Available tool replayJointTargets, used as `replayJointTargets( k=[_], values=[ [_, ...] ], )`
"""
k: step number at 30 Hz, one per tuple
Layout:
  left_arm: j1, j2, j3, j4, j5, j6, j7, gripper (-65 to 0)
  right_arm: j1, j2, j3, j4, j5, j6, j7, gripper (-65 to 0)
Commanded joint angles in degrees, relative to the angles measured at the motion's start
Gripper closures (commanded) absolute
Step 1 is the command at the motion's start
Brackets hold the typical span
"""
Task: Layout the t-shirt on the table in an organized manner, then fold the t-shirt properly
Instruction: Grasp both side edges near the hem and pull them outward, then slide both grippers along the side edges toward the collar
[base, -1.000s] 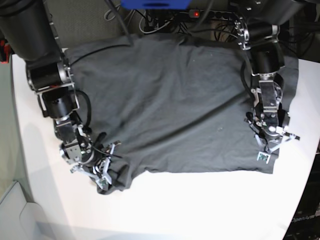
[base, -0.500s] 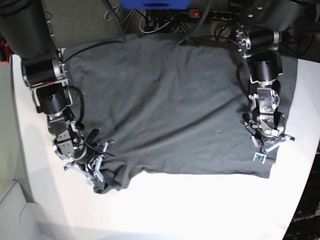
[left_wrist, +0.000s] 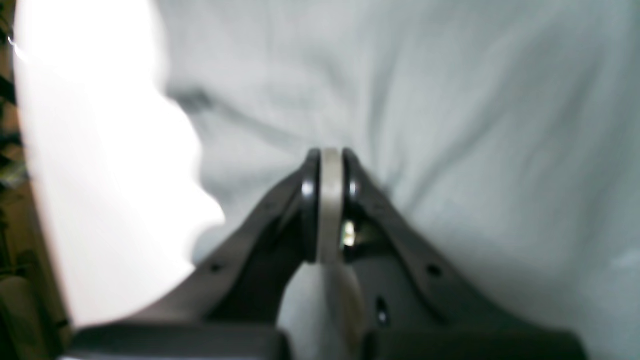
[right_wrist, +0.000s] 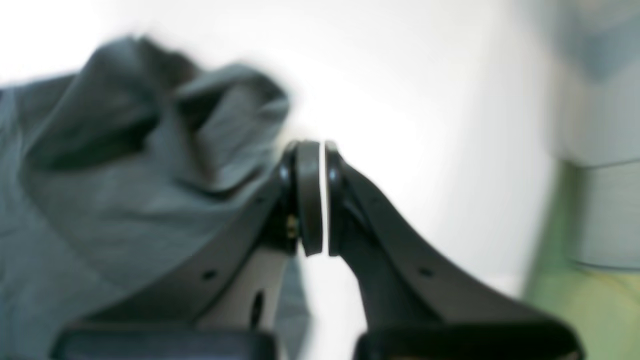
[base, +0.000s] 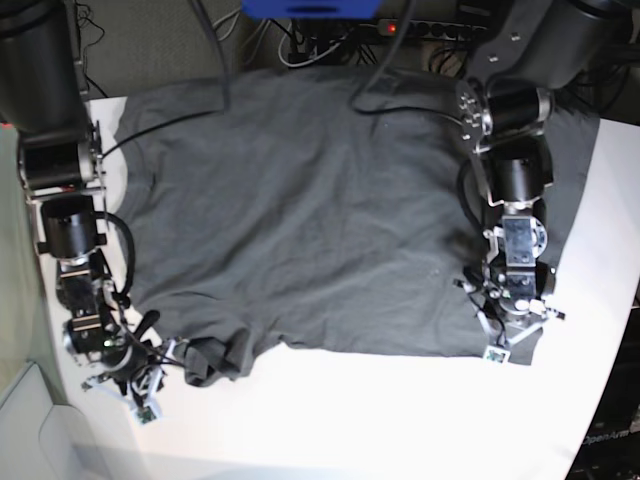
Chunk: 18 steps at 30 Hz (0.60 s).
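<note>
Cloth has hardly moved since the earlier base views: the t-shirt (base: 320, 210) still lies in about the same place on the white counter (base: 380, 420), its hem about as far from the close edge. Both arms have moved out toward 6 o'clock. The right gripper (base: 140, 385), at 8 o'clock in the base view, now hovers off the fabric above bare counter, just beside the bunched sleeve corner (base: 210, 360), where before it was over that corner. Its jaws are pressed together; the right wrist view shows only a thin sliver of light between the pads and no cloth in them, with the crumpled sleeve lying to their left. The left gripper (base: 510, 325), at 4 o'clock, has moved in from the counter's edge and rests on the shirt's lower corner. Its jaws are squeezed together, and in the left wrist view a pale strip of finger pad shows between them, with no fabric pinched. The shirt lies mostly flat, chest area smooth, the sleeve at 7 o'clock rumpled.
</note>
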<state>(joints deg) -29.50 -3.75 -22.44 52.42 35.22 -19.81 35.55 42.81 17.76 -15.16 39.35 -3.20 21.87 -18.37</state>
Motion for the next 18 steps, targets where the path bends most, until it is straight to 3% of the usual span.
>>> replayJointTargets(
  k=[1, 3, 6, 13, 18],
  values=[
    [-2.72, -0.6, -0.03, 3.97, 0.34, 0.6, 0.98, -0.2, 1.54, 1.27, 0.78, 2.8, 0.17, 0.07, -0.93, 0.0],
    [-2.28, -0.52, -0.03, 8.63, 0.34, 0.08, 4.49, -0.2, -0.92, 1.63, 1.75, 7.81, 0.26, 0.77, -5.94, 0.0],
    [0.35, -0.87, 0.59, 15.84, 0.43, -0.01, 8.01, -0.2, -7.07, 2.07, 2.89, 18.71, 0.08, 4.64, -12.71, 0.0],
    [10.2, -2.63, 2.35, 25.95, 0.6, -0.19, 13.11, -0.2, -23.16, 2.33, 3.33, 44.47, 0.08, 4.81, -26.77, 0.0],
    [18.55, -4.3, 7.97, 27.09, 0.43, -0.19, 14.25, -0.2, -29.66, 2.33, 3.42, 50.36, 0.34, 4.81, -33.19, 0.0]
  ],
)
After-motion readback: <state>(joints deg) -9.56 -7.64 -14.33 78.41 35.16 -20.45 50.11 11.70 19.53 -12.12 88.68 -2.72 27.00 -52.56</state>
